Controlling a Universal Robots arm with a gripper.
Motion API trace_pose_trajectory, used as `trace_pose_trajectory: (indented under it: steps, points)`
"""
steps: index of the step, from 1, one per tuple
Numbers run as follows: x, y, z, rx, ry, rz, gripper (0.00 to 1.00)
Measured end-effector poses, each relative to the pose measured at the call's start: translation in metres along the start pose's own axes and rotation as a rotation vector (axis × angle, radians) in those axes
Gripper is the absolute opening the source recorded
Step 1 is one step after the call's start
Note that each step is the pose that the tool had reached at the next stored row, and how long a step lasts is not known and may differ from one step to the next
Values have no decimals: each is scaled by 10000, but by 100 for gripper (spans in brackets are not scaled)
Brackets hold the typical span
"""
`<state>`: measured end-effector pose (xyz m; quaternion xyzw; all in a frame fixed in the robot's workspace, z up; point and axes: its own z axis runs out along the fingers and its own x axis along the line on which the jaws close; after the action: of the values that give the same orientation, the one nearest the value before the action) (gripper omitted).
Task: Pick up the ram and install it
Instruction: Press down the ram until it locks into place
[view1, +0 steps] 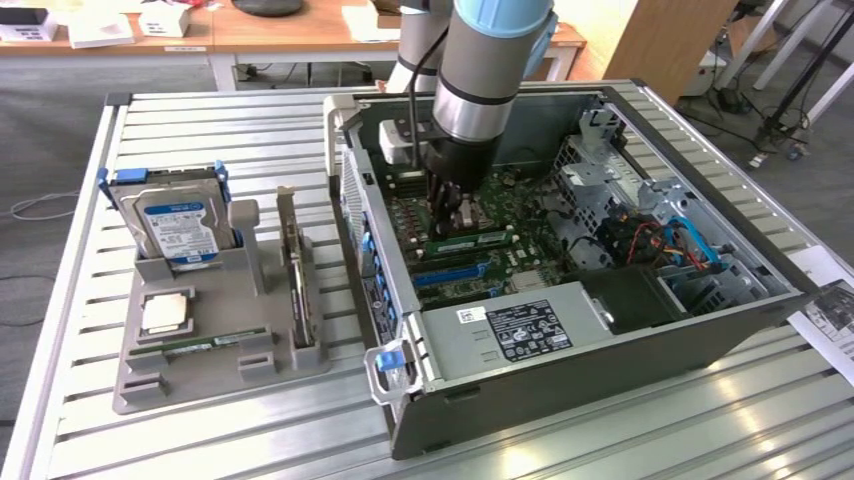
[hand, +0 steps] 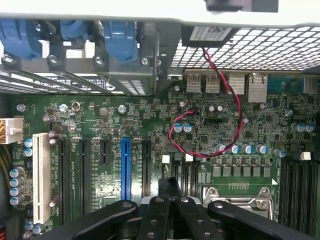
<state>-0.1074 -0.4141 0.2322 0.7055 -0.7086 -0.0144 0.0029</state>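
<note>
Slatted table (view1: 80, 300) bears the open computer case (view1: 747, 300); inside, fingers (hand: 170, 210) clenched empty.

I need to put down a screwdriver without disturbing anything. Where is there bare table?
Free: the slatted table in front of the grey parts holder, and the strip between that holder and the open computer case. Crowded: the holder, with hard drive, processor chip and a green memory stick, and the case interior, where the gripper is down at the motherboard.

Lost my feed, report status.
End effector shut, inside case over motherboard. Ram stick lying in grey tray outside. Red-black wire nearby.
</note>
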Motion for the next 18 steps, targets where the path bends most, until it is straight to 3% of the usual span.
trace_pose_trajectory:
  steps: [18]
  points:
    - [-1, -2, 54, 1, -2, -2, 11]
